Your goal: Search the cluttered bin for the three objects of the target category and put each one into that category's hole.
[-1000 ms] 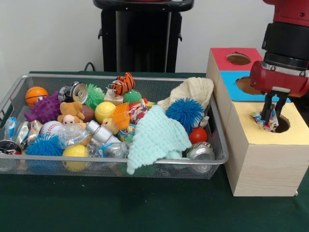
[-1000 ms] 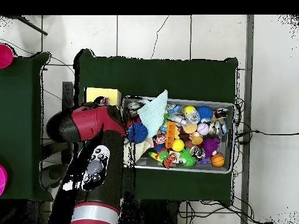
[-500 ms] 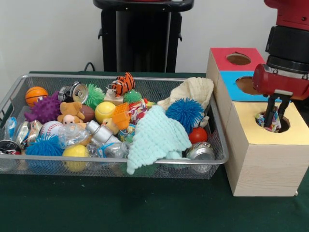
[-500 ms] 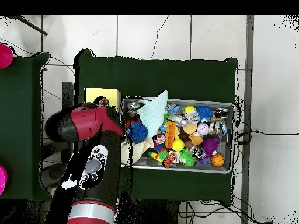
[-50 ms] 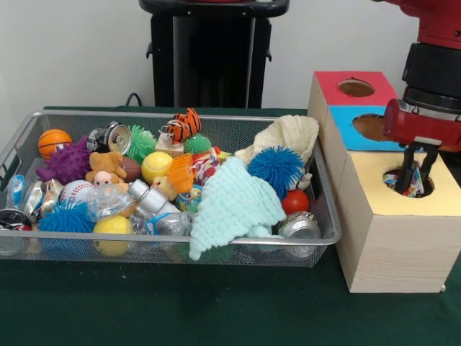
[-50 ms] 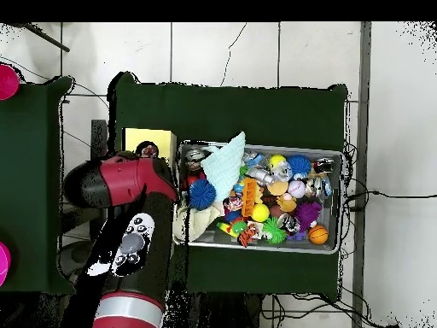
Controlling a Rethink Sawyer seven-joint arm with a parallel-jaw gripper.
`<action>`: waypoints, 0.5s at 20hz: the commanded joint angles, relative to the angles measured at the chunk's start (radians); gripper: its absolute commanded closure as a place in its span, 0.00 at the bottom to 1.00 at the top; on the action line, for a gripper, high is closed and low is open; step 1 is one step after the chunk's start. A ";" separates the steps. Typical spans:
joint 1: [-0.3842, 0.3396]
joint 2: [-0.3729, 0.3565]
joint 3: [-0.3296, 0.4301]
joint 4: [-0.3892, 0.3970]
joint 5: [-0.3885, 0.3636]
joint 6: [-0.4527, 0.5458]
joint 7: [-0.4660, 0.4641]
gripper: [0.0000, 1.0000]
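Patterned cloth (image 5: pixel 413 184) in hole, claw (image 5: pixel 416 175) closed

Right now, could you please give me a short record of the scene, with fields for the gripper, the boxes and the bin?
gripper: closed, over the yellow box's hole
patterned cloth: lying in that hole, between the gripper's fingers
yellow box: nearest of three; blue box and red box behind it
wire bin: full of clutter, with a mint knitted cloth on top

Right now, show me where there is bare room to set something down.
Bare green table lies in front of the wire bin and the wooden box. The yellow box top is bare left of its hole. The bin is packed throughout, and the gripper occupies the yellow hole.
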 commanded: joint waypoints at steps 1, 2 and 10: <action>0.015 0.051 0.054 0.002 0.054 0.040 0.207 0.00; 0.012 0.047 0.061 0.006 0.051 0.020 0.198 0.00; -0.005 0.023 0.040 0.007 0.080 0.085 0.181 0.00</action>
